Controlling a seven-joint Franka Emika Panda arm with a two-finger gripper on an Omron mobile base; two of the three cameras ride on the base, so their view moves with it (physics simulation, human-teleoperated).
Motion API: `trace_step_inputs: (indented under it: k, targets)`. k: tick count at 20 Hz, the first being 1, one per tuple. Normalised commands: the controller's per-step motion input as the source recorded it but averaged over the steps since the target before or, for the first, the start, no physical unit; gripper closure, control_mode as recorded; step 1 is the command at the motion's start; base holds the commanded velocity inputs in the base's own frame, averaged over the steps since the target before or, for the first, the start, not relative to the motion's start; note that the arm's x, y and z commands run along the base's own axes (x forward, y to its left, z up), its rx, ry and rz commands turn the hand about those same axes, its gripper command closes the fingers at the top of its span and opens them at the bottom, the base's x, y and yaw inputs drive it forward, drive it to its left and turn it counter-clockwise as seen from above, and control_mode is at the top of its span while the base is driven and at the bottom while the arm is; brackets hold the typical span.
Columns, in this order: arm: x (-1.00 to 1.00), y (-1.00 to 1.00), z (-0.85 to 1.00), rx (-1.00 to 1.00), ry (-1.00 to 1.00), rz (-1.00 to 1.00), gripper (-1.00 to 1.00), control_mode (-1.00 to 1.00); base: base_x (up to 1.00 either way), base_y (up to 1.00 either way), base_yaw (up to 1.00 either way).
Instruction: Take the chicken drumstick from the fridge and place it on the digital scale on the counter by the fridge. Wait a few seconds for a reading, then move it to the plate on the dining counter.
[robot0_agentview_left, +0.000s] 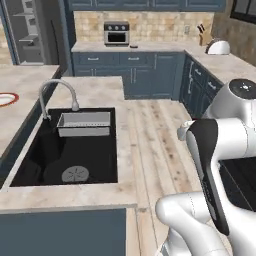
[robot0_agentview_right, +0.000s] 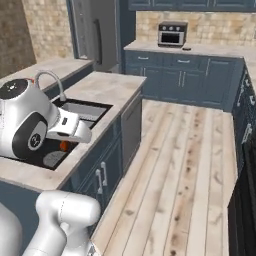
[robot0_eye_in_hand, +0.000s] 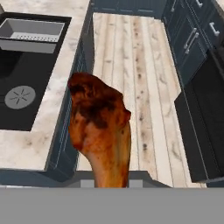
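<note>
Hand view: chicken drumstick (robot0_eye_in_hand: 99, 131), orange-brown with dark charred patches, thick end up, narrow end down between the jaws of the end effector (robot0_eye_in_hand: 109, 183); jaws clamped on the drumstick, fingertips showing on both sides of the bone. The drumstick hangs in the air over the wood-plank floor (robot0_eye_in_hand: 131, 65), just beside the dark blue side of the sink counter (robot0_eye_in_hand: 26, 148).

Containers: black sink basin (robot0_agentview_left: 65, 155) sunk in the sink counter, holding a grey rectangular tray (robot0_agentview_left: 84, 123) at its far end and a round grey drain (robot0_agentview_left: 75, 174) on its bottom. Curved faucet (robot0_agentview_left: 57, 92) stands at the basin's far rim. Plate (robot0_agentview_left: 6, 98), white with red-orange rim, lies on the separate dining counter left of the sink counter, cut by the frame edge; nothing seen on it.

Edges and room: a broad open aisle of floor runs between the sink counter and the blue cabinets (robot0_eye_in_hand: 192, 39) opposite. Far table (robot0_agentview_right: 200, 48) carries a toaster oven (robot0_agentview_right: 171, 34) against the tiled backsplash. Fridge (robot0_agentview_right: 95, 32) stands left of it.
</note>
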Motion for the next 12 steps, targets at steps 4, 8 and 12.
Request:
trace_step_inputs:
  k: [4,8,12]
  targets:
    - [0.0,0.0,0.0,0.0,0.0,0.0,1.0,1.0,1.0,-0.96,0.44]
    - [0.0,0.0,0.0,0.0,0.0,0.0,1.0,1.0,0.99,-1.0,0.12]
    - [0.0,0.0,0.0,0.0,0.0,0.0,1.0,1.0,0.72,-1.0,-0.1]
